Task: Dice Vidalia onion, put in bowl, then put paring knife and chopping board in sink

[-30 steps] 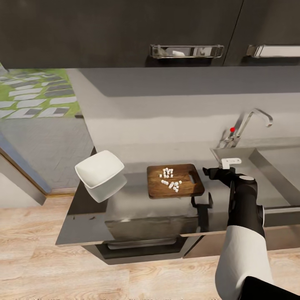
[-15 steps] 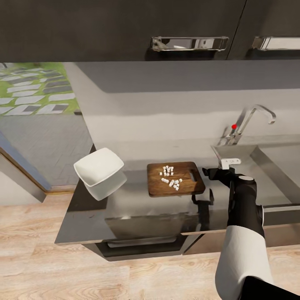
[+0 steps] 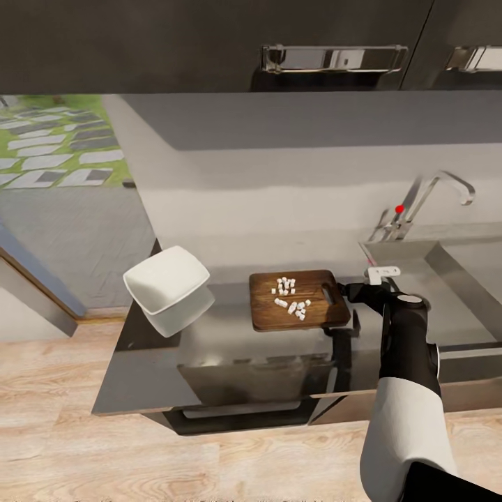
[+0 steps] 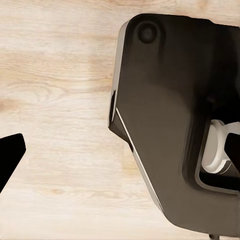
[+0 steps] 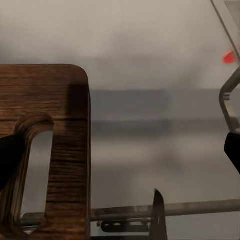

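Observation:
The dark brown chopping board (image 3: 268, 310) lies on the glossy grey countertop (image 3: 146, 369), with several small white diced onion pieces (image 3: 291, 296) on it. My right gripper (image 3: 346, 293) is open at the board's handle end. In the right wrist view one fingertip (image 5: 10, 157) overlaps the board's handle slot (image 5: 35, 170) and the other (image 5: 233, 150) is far off to the side. A thin dark pointed shape (image 5: 159, 212) shows beside the board; I cannot tell whether it is the paring knife. The white bowl (image 3: 167, 284) sits near the counter's left end. My left gripper (image 4: 120, 155) hangs open over the wooden floor.
The steel sink (image 3: 446, 261) with its chrome tap (image 3: 439, 192) and red knob (image 3: 399, 208) lies to the right of the board. Dark wall cabinets (image 3: 209, 42) hang overhead. The counter ends just left of the bowl, above the wooden floor (image 3: 84, 453).
The head view has shifted a little, so the counter and tap sit further right. My right gripper has closed in on the board's handle end. The onion pieces and bowl have not moved.

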Motion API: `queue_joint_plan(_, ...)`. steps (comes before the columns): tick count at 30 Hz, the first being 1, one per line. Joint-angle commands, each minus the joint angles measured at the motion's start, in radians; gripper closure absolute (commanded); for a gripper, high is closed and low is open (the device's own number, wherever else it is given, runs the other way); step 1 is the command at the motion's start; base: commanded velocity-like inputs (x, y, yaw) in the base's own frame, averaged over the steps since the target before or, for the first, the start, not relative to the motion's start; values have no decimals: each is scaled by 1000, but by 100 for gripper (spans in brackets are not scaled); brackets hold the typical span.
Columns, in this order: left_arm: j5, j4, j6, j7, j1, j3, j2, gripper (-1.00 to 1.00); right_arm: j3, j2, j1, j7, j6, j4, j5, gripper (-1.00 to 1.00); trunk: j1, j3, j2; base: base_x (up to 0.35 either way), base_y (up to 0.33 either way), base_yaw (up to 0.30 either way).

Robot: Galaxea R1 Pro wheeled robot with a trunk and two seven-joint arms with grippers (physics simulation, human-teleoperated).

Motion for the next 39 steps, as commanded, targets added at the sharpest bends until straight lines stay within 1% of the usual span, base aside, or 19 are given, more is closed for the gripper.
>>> queue_joint_plan(1, 11, -1, 0, -10, 0, 1, 0, -100, -3, 1, -2, 10, 1, -2, 10, -100, 1, -3, -2, 0, 0, 0)
queue_joint_plan(39, 11, -1, 0, -10, 0, 1, 0, -100, -3, 1, -1, 10, 0, 8, 10, -100, 1, -61, -2, 0, 0, 0)
